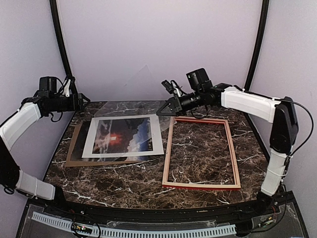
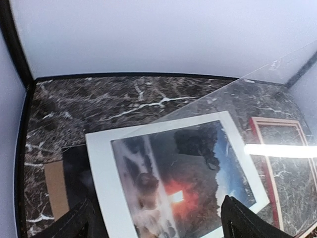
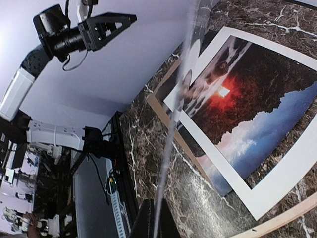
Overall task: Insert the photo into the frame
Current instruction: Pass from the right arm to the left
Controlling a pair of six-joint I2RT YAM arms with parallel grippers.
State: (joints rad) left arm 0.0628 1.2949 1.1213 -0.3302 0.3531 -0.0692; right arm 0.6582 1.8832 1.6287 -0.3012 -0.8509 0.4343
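Mostly see-through clear pane (image 1: 130,104) hard to trace, tilted over photo (image 1: 124,135) at left of table (image 1: 124,181); frame (image 1: 200,151) right. Right gripper (image 1: 165,110) jaws pinch pane edge; left gripper (image 1: 83,101) jaws wide, in air.

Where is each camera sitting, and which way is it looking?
Top: above and behind the arms, looking down at the table; both arms, left claw and right claw show.
Left wrist: on the left arm, looking down at the photo; the open left claw's tips peek in below.
Right wrist: on the right arm, looking along the clear pane its shut right claw pinches; the left arm shows.
Shared: all three see the photo.
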